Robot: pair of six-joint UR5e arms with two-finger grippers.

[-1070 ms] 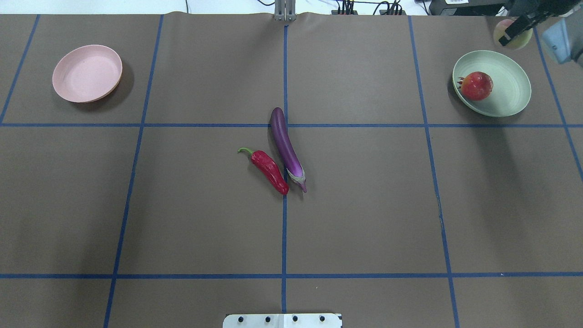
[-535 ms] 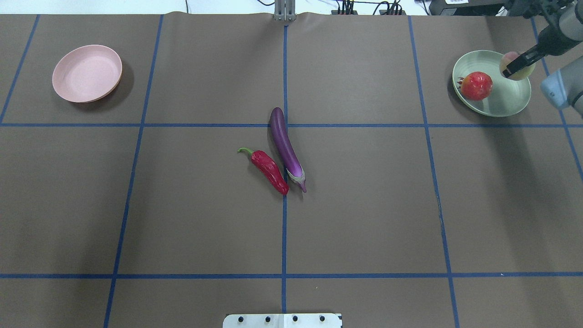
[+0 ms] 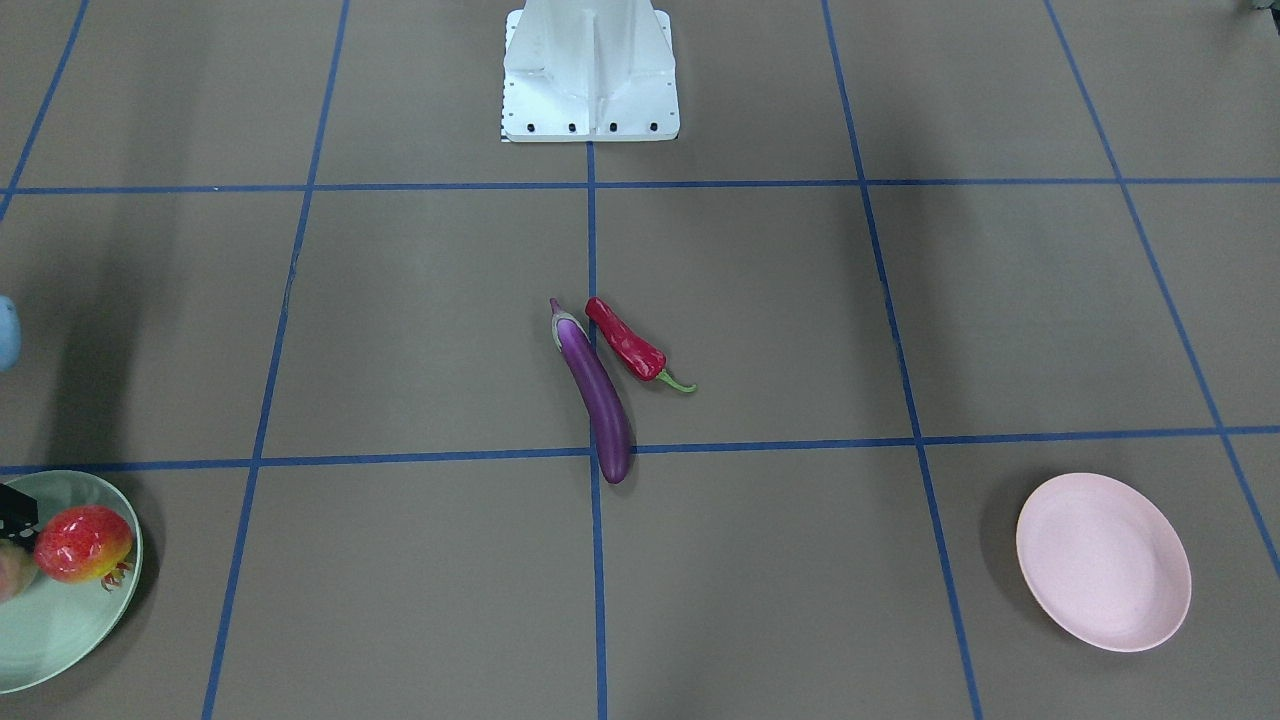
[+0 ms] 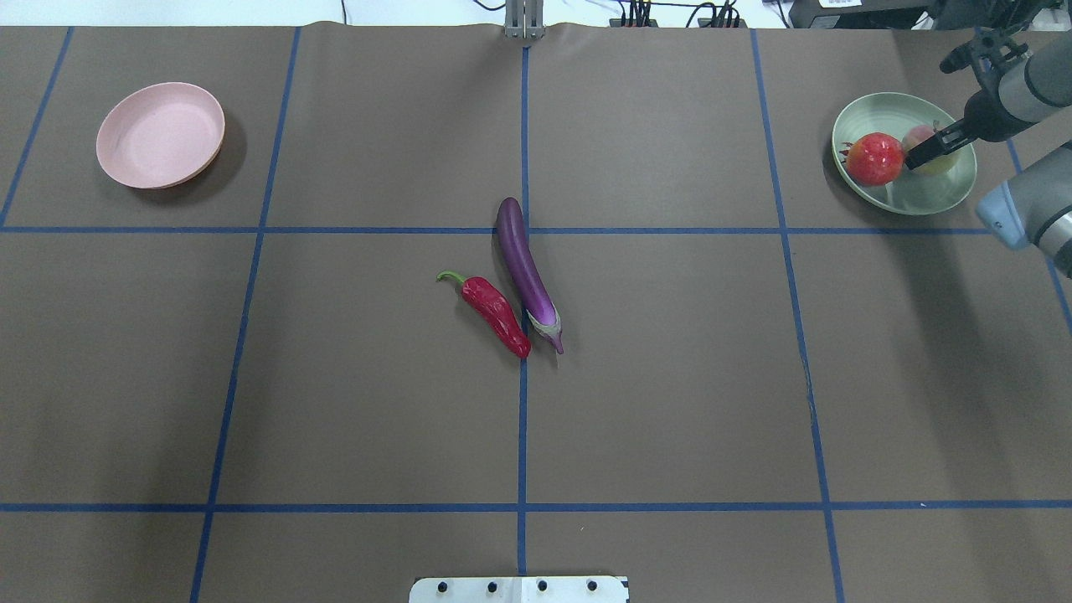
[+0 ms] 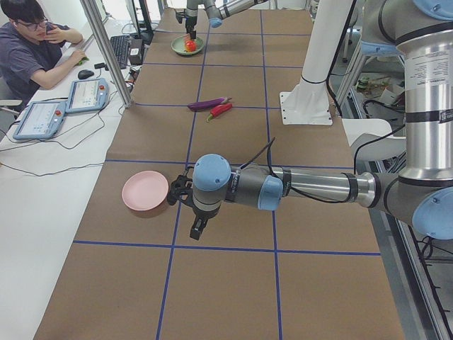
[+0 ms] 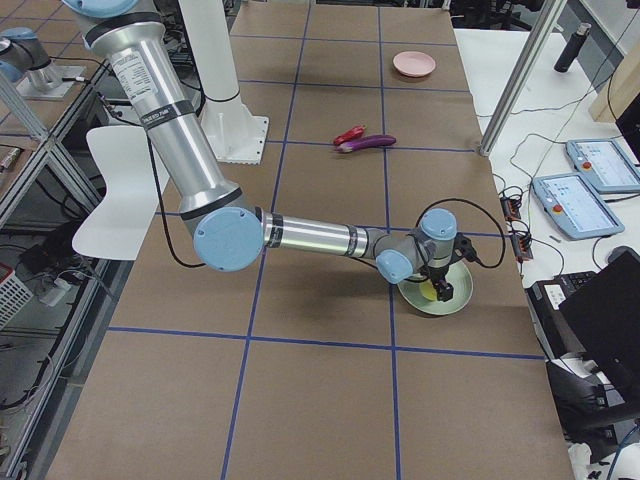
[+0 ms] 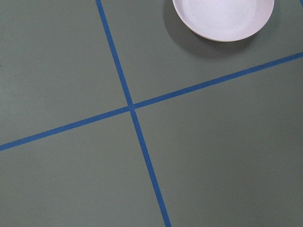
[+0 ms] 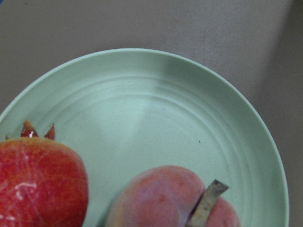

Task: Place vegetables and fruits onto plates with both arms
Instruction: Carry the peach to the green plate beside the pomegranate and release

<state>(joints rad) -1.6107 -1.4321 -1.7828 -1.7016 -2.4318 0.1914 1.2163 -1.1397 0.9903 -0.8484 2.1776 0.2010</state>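
Note:
The pale green plate (image 4: 913,194) sits at the table's far right with the pomegranate (image 4: 875,158) on it. My right gripper (image 4: 921,153) is opening around the peach (image 4: 919,138), low over that plate and right beside the pomegranate. The right wrist view shows the peach's stem. The purple eggplant (image 4: 526,272) and red chili pepper (image 4: 496,314) lie side by side at the table's centre. The pink plate (image 4: 160,134) is bare at far left. My left gripper (image 5: 198,225) hovers near the pink plate (image 5: 144,190); I cannot tell whether it is open or closed.
The white base block (image 4: 519,589) stands at the near edge. Blue tape lines grid the brown table. A person (image 5: 28,42) sits at a side desk with tablets (image 5: 71,103) beyond the far edge. Cables run along the back.
My right gripper has carried the peach from beyond the green plate's far right rim down and inward, to beside the pomegranate. Eggplant, chili and pink plate have not moved.

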